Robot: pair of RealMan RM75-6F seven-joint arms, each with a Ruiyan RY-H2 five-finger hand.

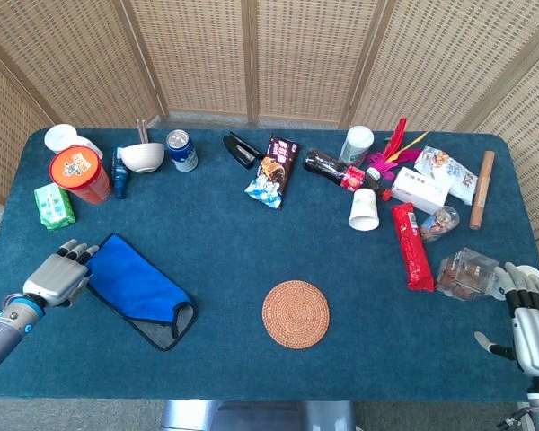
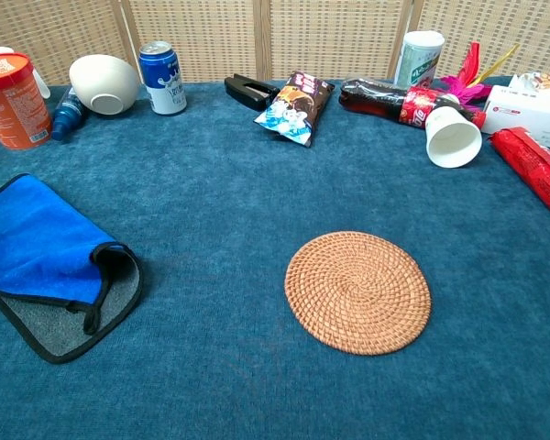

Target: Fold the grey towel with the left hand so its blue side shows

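The towel [image 1: 136,287] lies folded at the table's left front, its blue side up and a strip of grey [image 2: 64,323] showing along the near edge. My left hand [image 1: 56,275] sits just left of the towel's far corner, fingers spread, holding nothing. In the chest view the towel [image 2: 37,246] shows but this hand is out of frame. My right hand [image 1: 526,314] is held above the table's right front corner, open and empty.
A round woven mat [image 1: 296,313] lies at centre front. Along the back stand an orange tub [image 1: 79,173], a white bowl [image 1: 142,157], a blue can [image 1: 181,149], a snack bag [image 1: 273,171], a cola bottle [image 1: 334,169] and a tipped paper cup [image 1: 364,209]. A red packet [image 1: 410,244] lies right.
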